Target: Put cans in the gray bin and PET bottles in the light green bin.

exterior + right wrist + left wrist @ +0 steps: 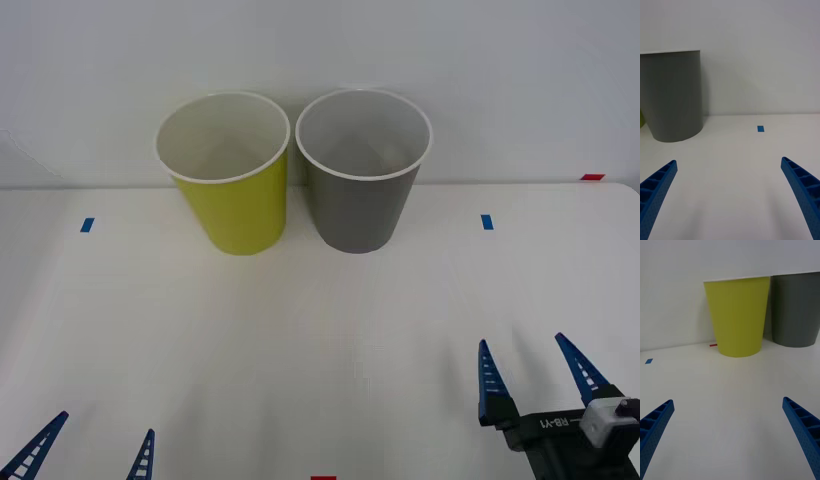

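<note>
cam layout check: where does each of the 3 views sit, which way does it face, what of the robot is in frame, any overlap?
Front: above the arms, facing forward and down at the table; left gripper and right gripper show, jaws open.
Left wrist: low over the table, facing the light green bin.
Right wrist: low over the table, facing the gray bin and a blue tape mark.
Shared: both wrist views and the front catch the gray bin.
</note>
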Action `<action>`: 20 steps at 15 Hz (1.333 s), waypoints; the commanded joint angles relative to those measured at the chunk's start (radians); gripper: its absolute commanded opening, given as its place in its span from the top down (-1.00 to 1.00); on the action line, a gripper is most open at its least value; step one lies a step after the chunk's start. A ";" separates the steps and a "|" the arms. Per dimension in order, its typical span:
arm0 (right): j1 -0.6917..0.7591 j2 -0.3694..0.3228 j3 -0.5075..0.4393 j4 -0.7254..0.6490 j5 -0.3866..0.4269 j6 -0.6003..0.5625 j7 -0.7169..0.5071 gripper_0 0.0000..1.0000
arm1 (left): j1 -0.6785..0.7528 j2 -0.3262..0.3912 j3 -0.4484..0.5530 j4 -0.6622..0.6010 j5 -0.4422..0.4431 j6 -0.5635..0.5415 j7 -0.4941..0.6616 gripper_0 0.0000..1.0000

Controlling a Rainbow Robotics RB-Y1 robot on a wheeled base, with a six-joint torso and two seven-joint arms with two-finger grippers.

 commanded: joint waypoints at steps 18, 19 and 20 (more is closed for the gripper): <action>0.150 -0.022 -0.003 -0.002 -0.009 -0.107 0.012 -0.89 | 0.000 0.000 0.000 0.000 0.000 0.000 0.000 -1.00; 0.150 -0.022 -0.003 -0.002 -0.009 -0.107 0.012 -0.90 | 0.000 0.000 0.000 0.000 0.000 0.000 0.000 -1.00; 0.150 -0.022 -0.003 -0.002 -0.009 -0.107 0.012 -0.89 | 0.000 0.000 0.000 0.000 0.000 0.000 0.000 -1.00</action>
